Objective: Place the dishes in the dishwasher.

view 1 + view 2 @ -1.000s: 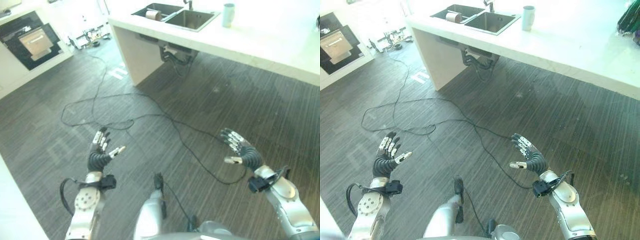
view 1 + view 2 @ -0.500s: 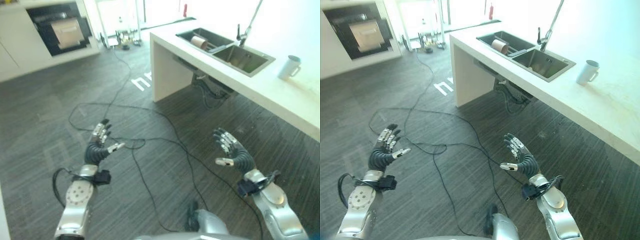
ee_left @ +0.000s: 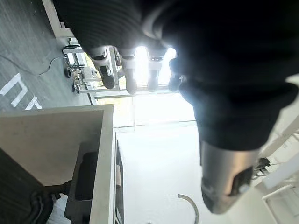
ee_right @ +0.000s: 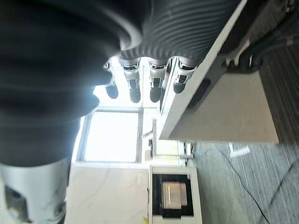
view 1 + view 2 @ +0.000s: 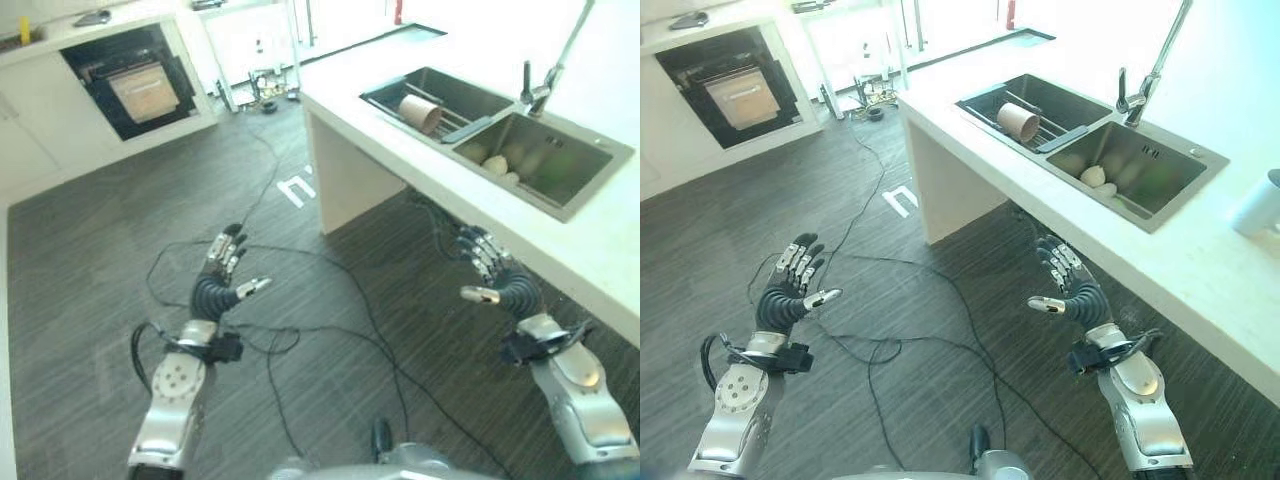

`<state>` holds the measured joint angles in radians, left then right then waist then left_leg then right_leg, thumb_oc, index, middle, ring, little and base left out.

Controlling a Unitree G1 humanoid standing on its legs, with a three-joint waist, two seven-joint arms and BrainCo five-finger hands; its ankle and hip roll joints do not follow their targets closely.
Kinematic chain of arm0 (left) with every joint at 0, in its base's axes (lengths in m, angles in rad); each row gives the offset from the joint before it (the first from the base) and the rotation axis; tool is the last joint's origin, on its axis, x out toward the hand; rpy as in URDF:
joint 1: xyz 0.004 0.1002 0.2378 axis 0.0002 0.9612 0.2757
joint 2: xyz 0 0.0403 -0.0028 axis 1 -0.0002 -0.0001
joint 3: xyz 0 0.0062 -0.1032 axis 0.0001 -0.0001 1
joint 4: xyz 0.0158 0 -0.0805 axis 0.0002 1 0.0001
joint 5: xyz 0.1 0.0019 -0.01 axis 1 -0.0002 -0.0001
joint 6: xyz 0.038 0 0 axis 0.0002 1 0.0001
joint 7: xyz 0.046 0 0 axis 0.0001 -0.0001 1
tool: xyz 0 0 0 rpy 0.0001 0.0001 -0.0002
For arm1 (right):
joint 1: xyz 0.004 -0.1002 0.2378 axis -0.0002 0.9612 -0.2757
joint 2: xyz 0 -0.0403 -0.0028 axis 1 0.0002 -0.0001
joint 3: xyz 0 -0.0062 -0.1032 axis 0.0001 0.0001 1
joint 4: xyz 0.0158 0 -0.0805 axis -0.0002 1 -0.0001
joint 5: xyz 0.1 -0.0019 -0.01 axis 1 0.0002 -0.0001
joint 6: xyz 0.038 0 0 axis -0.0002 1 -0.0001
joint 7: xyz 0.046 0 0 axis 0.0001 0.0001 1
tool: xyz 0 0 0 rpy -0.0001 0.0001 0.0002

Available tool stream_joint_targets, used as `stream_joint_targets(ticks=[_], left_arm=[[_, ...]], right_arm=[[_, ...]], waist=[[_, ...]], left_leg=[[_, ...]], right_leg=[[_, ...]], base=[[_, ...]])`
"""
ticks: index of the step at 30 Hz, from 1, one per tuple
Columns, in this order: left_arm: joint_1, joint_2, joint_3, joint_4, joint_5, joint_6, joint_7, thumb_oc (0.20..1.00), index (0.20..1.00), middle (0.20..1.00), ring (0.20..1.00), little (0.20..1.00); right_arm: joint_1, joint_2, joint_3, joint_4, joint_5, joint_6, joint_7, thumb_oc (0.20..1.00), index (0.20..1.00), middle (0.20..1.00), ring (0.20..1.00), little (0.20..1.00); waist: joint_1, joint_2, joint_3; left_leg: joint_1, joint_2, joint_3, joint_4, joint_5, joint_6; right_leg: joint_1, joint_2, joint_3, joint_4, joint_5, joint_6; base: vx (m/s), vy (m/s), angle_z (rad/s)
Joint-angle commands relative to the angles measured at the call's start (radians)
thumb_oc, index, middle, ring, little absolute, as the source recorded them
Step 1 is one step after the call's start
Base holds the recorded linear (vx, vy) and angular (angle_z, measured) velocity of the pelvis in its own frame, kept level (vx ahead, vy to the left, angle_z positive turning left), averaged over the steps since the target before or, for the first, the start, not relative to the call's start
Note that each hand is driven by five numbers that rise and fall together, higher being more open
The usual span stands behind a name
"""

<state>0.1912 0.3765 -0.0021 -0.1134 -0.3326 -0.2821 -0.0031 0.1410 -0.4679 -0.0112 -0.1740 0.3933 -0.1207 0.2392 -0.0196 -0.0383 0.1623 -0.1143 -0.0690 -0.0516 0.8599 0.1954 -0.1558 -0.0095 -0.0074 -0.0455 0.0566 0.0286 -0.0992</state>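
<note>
A tan cup [image 5: 420, 112] lies on its side on a rack in the left basin of the steel sink [image 5: 1160, 205]. A few pale round lumps [image 5: 1095, 177] sit in the right basin. A white mug [image 5: 1260, 205] stands on the counter to the right. My left hand [image 5: 215, 290] and my right hand [image 5: 500, 285] hang open and empty over the wood floor, palms facing each other. The right hand is close to the counter's front edge. In the wrist views, straight fingers [image 3: 107, 74] and fingers [image 4: 135, 84] hold nothing.
The white counter [image 5: 1180, 265] runs along the right, with a tall faucet [image 5: 1150, 75] behind the sink. A dark built-in appliance [image 5: 735, 95] sits in the far left wall. A small metal stand [image 5: 265, 85] is by the bright window.
The camera has turned and come closer to the sink, which now shows larger at the upper right. Both hands stay open and raised, the right one now nearer the counter.
</note>
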Motion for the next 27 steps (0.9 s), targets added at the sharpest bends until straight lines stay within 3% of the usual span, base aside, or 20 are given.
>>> stream_joint_targets(ticks=[1,2,3,4,6,8,10,12,14,15,17,19,23,25,26,27], left_arm=[[0.011,0.043,0.023,-0.028,0.016,-0.070,-0.003,1.000,1.000,1.000,1.000,1.000],[0.008,0.048,0.025,-0.027,0.008,-0.066,-0.010,1.000,1.000,1.000,1.000,1.000],[0.016,0.054,0.035,-0.037,-0.011,-0.061,-0.021,1.000,1.000,1.000,1.000,1.000],[0.030,0.061,0.052,-0.039,-0.035,-0.077,-0.023,1.000,1.000,1.000,1.000,1.000],[0.050,0.059,0.072,-0.048,-0.050,-0.128,-0.012,1.000,1.000,1.000,1.000,1.000],[0.071,0.044,0.092,-0.071,-0.038,-0.180,0.018,1.000,1.000,1.000,1.000,1.000],[0.076,0.028,0.125,-0.110,-0.026,-0.232,0.047,1.000,1.000,1.000,1.000,1.000],[0.043,0.041,0.142,-0.121,-0.030,-0.235,0.068,1.000,1.000,1.000,1.000,1.000],[-0.006,0.063,0.146,-0.115,-0.025,-0.226,0.069,1.000,1.000,1.000,1.000,1.000],[-0.027,0.079,0.149,-0.129,-0.033,-0.207,0.061,1.000,1.000,1.000,1.000,1.000],[-0.072,0.091,0.164,-0.152,-0.031,-0.194,0.012,1.000,1.000,1.000,1.000,1.000],[-0.074,0.099,0.178,-0.169,-0.010,-0.187,0.001,1.000,1.000,1.000,1.000,1.000],[-0.063,0.124,0.227,-0.194,0.063,-0.158,0.078,1.000,1.000,1.000,1.000,1.000],[-0.052,0.138,0.254,-0.198,0.049,-0.172,0.085,1.000,1.000,1.000,1.000,1.000],[-0.049,0.138,0.259,-0.210,0.032,-0.183,0.077,1.000,1.000,1.000,1.000,1.000],[-0.049,0.136,0.259,-0.212,0.031,-0.185,0.075,1.000,1.000,1.000,1.000,1.000]], right_arm=[[-0.018,-0.026,-0.025,-0.061,-0.012,-0.063,-0.003,1.000,1.000,1.000,1.000,1.000],[-0.027,-0.037,-0.027,-0.054,-0.005,-0.064,-0.011,1.000,1.000,1.000,1.000,1.000],[-0.041,-0.051,-0.042,-0.056,0.013,-0.053,-0.011,1.000,1.000,1.000,1.000,1.000],[-0.052,-0.061,-0.066,-0.058,0.014,-0.046,0.008,1.000,1.000,1.000,1.000,1.000],[-0.056,-0.074,-0.087,-0.079,0.017,-0.034,0.027,1.000,1.000,1.000,1.000,1.000],[-0.049,-0.074,-0.103,-0.093,0.022,-0.045,0.049,1.000,1.000,1.000,1.000,1.000],[-0.037,-0.077,-0.112,-0.114,0.036,-0.057,0.041,1.000,1.000,1.000,1.000,1.000],[-0.043,-0.067,-0.115,-0.117,0.032,-0.060,0.029,1.000,1.000,1.000,1.000,1.000],[-0.026,-0.056,-0.124,-0.130,0.025,-0.055,-0.004,1.000,1.000,1.000,1.000,1.000],[-0.009,-0.058,-0.134,-0.155,0.032,-0.041,-0.033,1.000,1.000,1.000,1.000,1.000],[0.019,-0.022,-0.167,-0.183,0.001,-0.052,-0.051,1.000,1.000,1.000,1.000,1.000],[0.029,-0.016,-0.184,-0.198,-0.048,-0.099,-0.087,1.000,1.000,1.000,1.000,1.000],[-0.023,0.020,-0.169,-0.201,-0.007,-0.126,-0.023,1.000,1.000,1.000,1.000,1.000],[-0.069,0.019,-0.132,-0.190,-0.048,-0.102,-0.036,1.000,1.000,1.000,1.000,1.000],[-0.083,0.011,-0.124,-0.191,-0.032,-0.081,-0.056,1.000,1.000,1.000,1.000,1.000],[-0.086,0.011,-0.123,-0.188,-0.030,-0.082,-0.059,1.000,1.000,1.000,1.000,1.000]], waist=[[0.015,-0.062,-0.015],[0.019,-0.064,-0.008],[0.020,-0.055,-0.006],[0.022,-0.025,-0.007],[0.044,-0.010,-0.004],[0.062,0.001,-0.002],[0.083,0.000,-0.010],[0.075,0.002,-0.015],[0.069,0.004,-0.027],[0.070,-0.001,-0.037],[0.052,-0.017,-0.050],[0.050,-0.018,-0.056],[0.076,0.011,-0.051],[0.096,0.021,-0.041],[0.105,0.015,-0.037],[0.106,0.014,-0.035]], left_leg=[[-0.120,0.041,0.049,-0.020,-0.183,0.106],[-0.127,0.077,0.074,-0.089,-0.184,0.111],[-0.081,0.145,0.117,-0.296,-0.169,0.100],[-0.031,0.202,0.124,-0.632,-0.117,0.071],[0.036,0.233,0.043,-0.924,-0.055,0.042],[0.007,0.244,-0.034,-0.947,-0.036,0.031],[0.017,0.233,-0.070,-0.947,-0.063,0.033],[0.038,0.252,-0.034,-0.937,-0.076,0.028],[0.057,0.219,-0.019,-0.942,-0.101,0.044],[0.066,0.200,-0.042,-0.947,-0.110,0.052],[0.092,0.148,-0.036,-0.947,-0.137,0.093],[0.097,0.127,-0.029,-0.947,-0.143,0.113],[0.157,0.115,0.041,-0.947,-0.180,0.128],[0.182,0.121,0.096,-0.947,-0.191,0.125],[0.197,0.113,0.143,-0.947,-0.202,0.125],[0.200,0.111,0.151,-0.947,-0.205,0.124]], right_leg=[[0.083,-0.061,-0.063,-0.105,0.014,0.119],[0.096,-0.053,-0.062,-0.111,0.006,0.119],[0.117,-0.037,-0.058,-0.121,-0.016,0.127],[0.147,-0.013,-0.022,-0.136,-0.044,0.146],[0.181,-0.011,0.031,-0.144,-0.074,0.161],[0.205,-0.008,0.077,-0.141,-0.094,0.161],[0.244,-0.040,0.074,-0.119,-0.137,0.177],[0.250,-0.070,0.044,-0.087,-0.155,0.193],[0.260,-0.100,0.014,-0.063,-0.162,0.220],[0.257,-0.114,0.008,-0.057,-0.154,0.240],[0.197,-0.166,-0.006,0.050,-0.068,0.288],[0.167,-0.177,-0.011,0.108,-0.048,0.291],[0.084,-0.238,-0.168,0.253,-0.002,0.280],[0.076,-0.195,-0.240,0.228,-0.040,0.275],[0.076,-0.144,-0.323,0.164,-0.059,0.262],[0.076,-0.138,-0.336,0.151,-0.058,0.259]], base=[[0.21,-0.059,-0.28],[0.33,0.058,-0.30],[0.57,0.268,-0.39],[0.67,0.423,-0.38],[0.53,0.403,-0.29],[0.34,0.320,-0.66],[0.46,0.491,-0.96],[0.37,0.441,-1.09],[0.31,0.381,-0.61],[0.39,0.488,0.09],[0.36,0.487,0.30],[0.19,0.358,0.12],[0.11,0.305,-0.53],[0.04,0.207,-1.97],[0.03,0.136,-1.42],[0.04,0.087,-1.34]])
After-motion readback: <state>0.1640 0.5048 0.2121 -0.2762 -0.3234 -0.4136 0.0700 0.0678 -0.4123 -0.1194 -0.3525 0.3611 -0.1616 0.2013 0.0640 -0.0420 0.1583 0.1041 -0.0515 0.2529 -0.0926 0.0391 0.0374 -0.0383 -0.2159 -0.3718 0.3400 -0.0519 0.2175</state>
